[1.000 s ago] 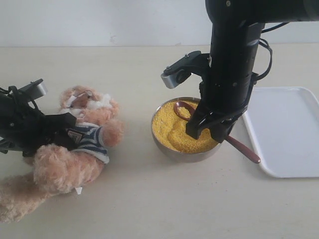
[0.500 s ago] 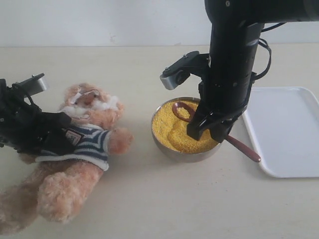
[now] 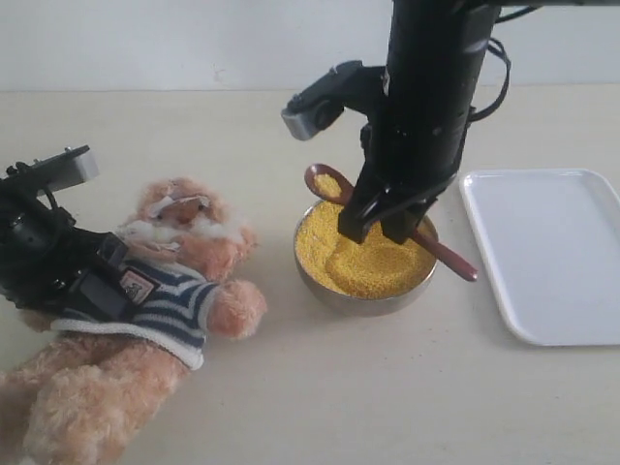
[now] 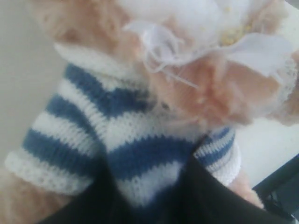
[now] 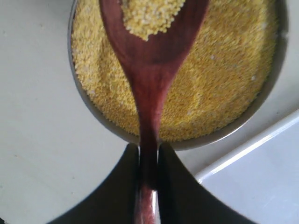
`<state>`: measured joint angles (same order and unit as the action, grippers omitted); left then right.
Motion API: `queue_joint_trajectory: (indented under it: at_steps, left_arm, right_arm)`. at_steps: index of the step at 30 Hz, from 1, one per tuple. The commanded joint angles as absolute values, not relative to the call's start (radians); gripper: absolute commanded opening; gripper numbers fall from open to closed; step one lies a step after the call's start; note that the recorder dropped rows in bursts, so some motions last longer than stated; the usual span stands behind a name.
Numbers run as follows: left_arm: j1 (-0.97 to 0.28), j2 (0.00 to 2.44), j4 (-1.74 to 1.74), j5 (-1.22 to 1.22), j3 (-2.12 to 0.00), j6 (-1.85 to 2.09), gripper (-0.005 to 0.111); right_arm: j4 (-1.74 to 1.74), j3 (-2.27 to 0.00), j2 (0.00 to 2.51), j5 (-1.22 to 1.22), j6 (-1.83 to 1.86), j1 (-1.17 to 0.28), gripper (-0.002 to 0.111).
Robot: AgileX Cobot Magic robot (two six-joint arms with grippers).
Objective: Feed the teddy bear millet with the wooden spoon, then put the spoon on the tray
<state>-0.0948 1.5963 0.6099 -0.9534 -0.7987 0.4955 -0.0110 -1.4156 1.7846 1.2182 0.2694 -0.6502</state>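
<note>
You have a load scooped. The small dark reddish-brown wooden spoon point(image 5: 148, 107) sits above the round metal bowl point(image 3: 360, 302), with some of the fine yellow millet point(image 3: 373, 266) in its upturned scoop. The right gripper point(image 3: 376, 228) is clamped on its handle. The left gripper point(image 4: 149, 182) is closed on the fluffy light-brown teddy bear point(image 3: 170, 291) (at the striped torso), beside the bowl. Feeding and the flat white tray point(image 3: 552, 252), on the bowl's other side, remain. The spoon's long axis crosses the bowl, scoop end toward the bear.
</note>
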Motion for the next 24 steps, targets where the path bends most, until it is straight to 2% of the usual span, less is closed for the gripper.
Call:
queue_joint_trajectory:
  at_steps: [1,8,24]
  left_arm:
    - [-0.129,1.582,0.608,-1.022,-0.835,0.487,0.004]
    - [-0.153,1.562,0.607,-1.083,-0.913,0.476,0.004]
    - [-0.153,1.548,0.541,-1.131,-0.920,0.434,0.004]
  right_arm:
    - [-0.014,-1.483,1.764,1.221,0.273,-0.683,-0.001]
    - [-0.016,-1.499,1.767,1.221,0.286,-0.740,-0.001]
    - [0.051,-1.499,1.767,1.221,0.273,-0.740,-0.001]
